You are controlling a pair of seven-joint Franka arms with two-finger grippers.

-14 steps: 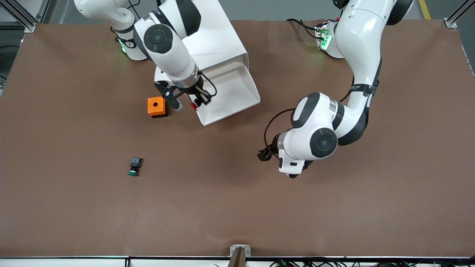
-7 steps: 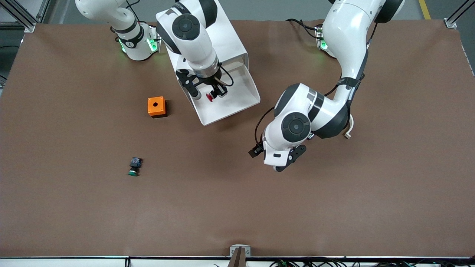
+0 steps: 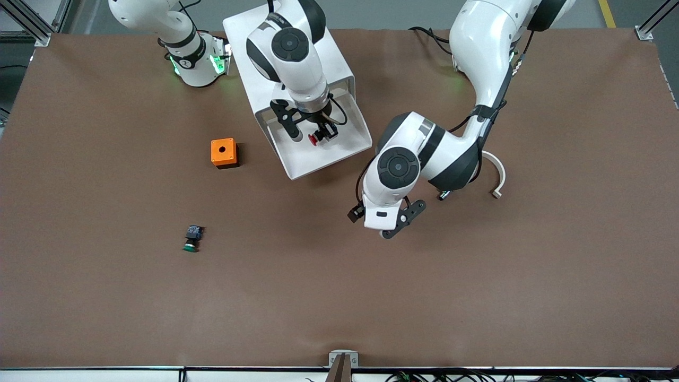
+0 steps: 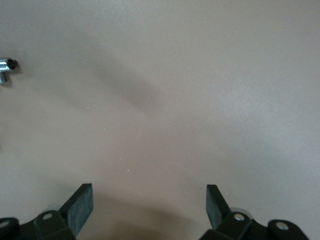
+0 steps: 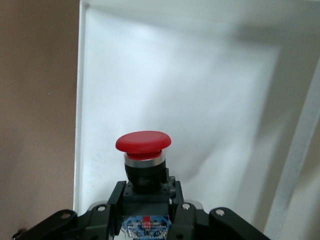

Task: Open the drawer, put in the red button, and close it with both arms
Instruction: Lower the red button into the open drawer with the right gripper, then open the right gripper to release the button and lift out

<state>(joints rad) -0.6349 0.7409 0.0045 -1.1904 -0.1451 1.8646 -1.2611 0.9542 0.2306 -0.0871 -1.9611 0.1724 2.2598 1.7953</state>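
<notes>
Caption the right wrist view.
Right pincer holds the red button over the open drawer.

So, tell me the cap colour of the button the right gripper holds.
Red; the right wrist view shows it best.

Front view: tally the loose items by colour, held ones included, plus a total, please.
Red: 1, the red button, held by the right pincer over the open drawer.
Green: 1, the green button on the table.
Orange: 1, the orange box beside the cabinet.
White: 1, the curved handle on the table.
Silver: 1, the small metal piece on the table.
Total: 5.
The left pincer is open, over bare table.
</notes>
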